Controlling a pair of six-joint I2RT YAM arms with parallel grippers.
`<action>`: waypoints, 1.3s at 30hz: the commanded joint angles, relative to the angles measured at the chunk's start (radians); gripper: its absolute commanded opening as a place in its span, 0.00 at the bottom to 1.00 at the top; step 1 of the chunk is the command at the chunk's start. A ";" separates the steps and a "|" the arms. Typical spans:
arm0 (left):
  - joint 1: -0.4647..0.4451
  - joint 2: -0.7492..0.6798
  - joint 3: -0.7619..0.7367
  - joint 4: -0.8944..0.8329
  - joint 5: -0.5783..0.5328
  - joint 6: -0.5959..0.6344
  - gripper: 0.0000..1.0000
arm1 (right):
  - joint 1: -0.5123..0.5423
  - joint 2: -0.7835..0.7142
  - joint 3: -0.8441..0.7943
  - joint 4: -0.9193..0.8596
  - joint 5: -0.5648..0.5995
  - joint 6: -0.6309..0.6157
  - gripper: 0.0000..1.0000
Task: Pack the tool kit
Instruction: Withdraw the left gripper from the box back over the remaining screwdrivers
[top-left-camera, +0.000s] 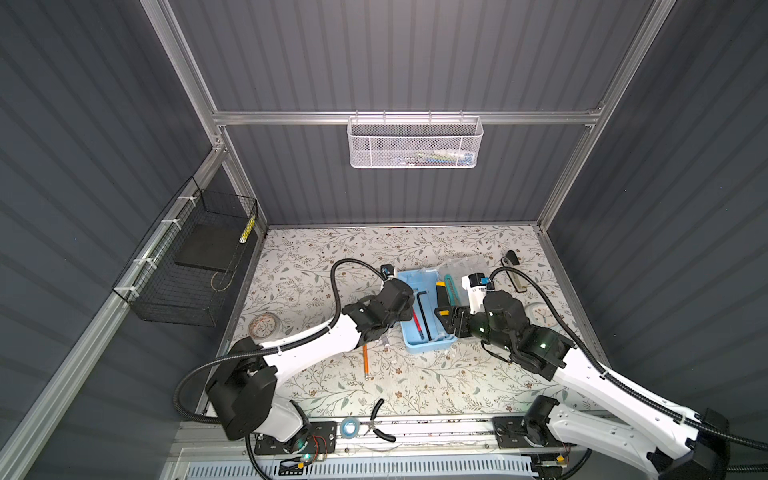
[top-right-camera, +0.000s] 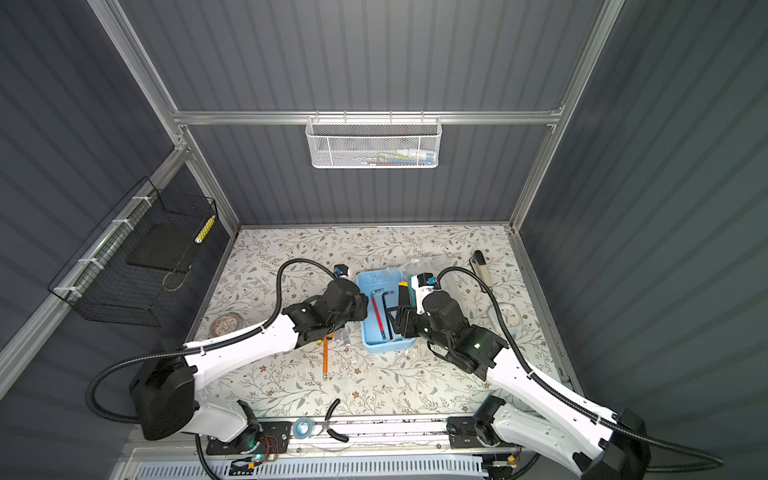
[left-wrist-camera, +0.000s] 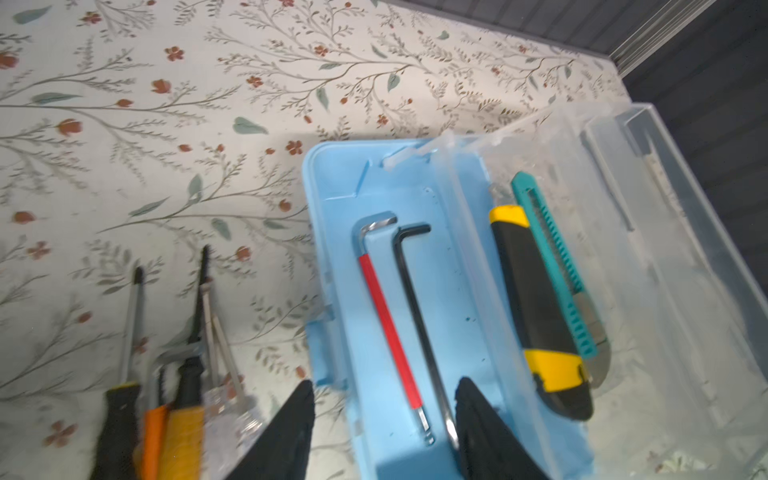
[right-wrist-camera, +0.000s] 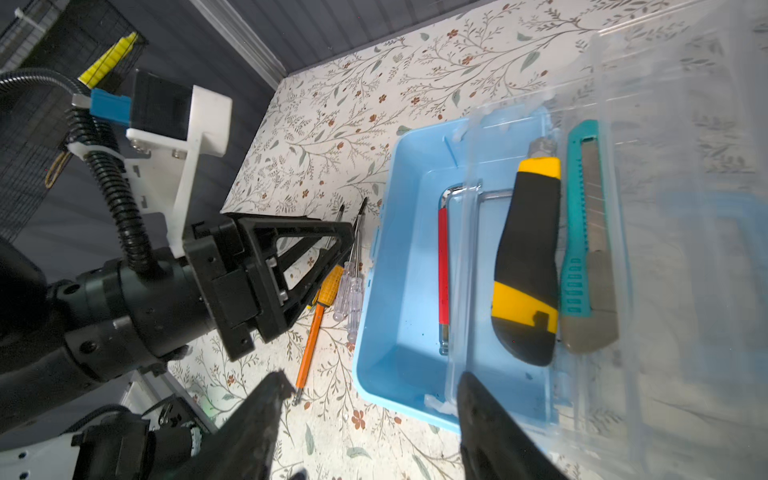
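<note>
A floral-papered tabletop (top-left-camera: 316, 257) is boxed in by ribbed grey walls (top-left-camera: 395, 187) at the back and both sides, with an aluminium rail (top-left-camera: 436, 428) along the front. Bare table lies open behind the kit and across the front middle. Black-handled pliers (top-left-camera: 374, 411) sit at the front edge. Near the centre is a light blue plastic tray (top-left-camera: 430, 347), its clear plastic lid (left-wrist-camera: 673, 257) hinged open to the right.

The left gripper (left-wrist-camera: 386, 384) has its black fingers spread apart and pinches nothing. It hovers over the tray's left wall, with one finger outside the tray and the other inside. Below it in the tray, a red-sleeved hex key (left-wrist-camera: 388, 328) and a black hex key (left-wrist-camera: 419, 316) lie side by side. The black one's long end runs just beside the inner finger, and whether they touch is unclear.

The right gripper (right-wrist-camera: 372, 378) is also spread and empty, at the tray's right side. Ahead of it, a yellow-and-black utility knife (right-wrist-camera: 528, 257) and a teal snap-off knife (right-wrist-camera: 586, 232) lie side by side at the clear lid. A cluster of screwdrivers (right-wrist-camera: 332, 291) lies on the table just left of the tray.
</note>
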 joint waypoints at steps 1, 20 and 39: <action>-0.004 -0.120 -0.070 -0.136 -0.062 0.019 0.56 | 0.044 0.018 0.033 -0.034 0.037 -0.023 0.66; -0.003 -0.323 -0.237 -0.280 -0.124 -0.065 0.55 | 0.136 0.109 0.036 -0.039 0.097 0.049 0.65; -0.003 -0.217 -0.347 -0.176 -0.059 -0.135 0.46 | 0.156 0.125 0.006 -0.017 0.112 0.057 0.65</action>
